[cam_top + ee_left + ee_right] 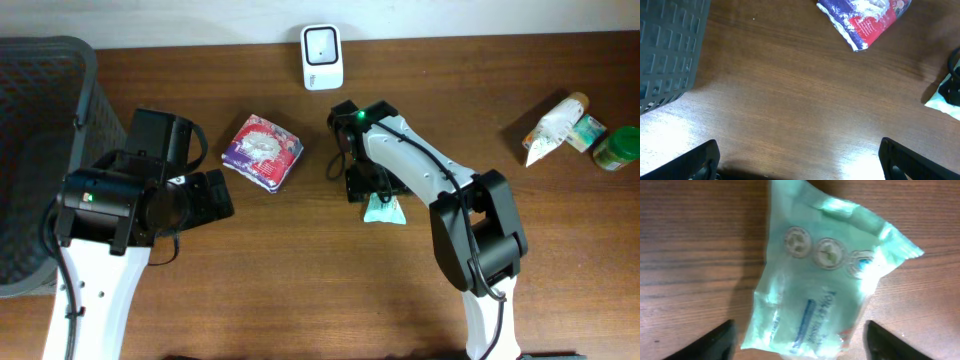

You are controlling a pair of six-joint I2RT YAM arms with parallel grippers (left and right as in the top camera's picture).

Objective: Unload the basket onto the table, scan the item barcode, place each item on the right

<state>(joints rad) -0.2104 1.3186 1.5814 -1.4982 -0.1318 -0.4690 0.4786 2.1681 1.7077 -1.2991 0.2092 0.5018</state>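
One pale green crinkly plastic packet (815, 280) lies lengthwise between the jaws of the wide-open, empty right hand (800, 332)

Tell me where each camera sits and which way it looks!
Overhead: fixed up high, looking straight down on the table, basket, scanner, purple packet, green packet, left arm and right arm.
Left wrist: on the left arm, facing down at bare wood; the left jaws show wide apart at the bottom corners.
Right wrist: on the right arm, looking down on the green packet; the right jaws stand open either side of it.
Shared: overhead and left wrist both show the purple packet and basket.
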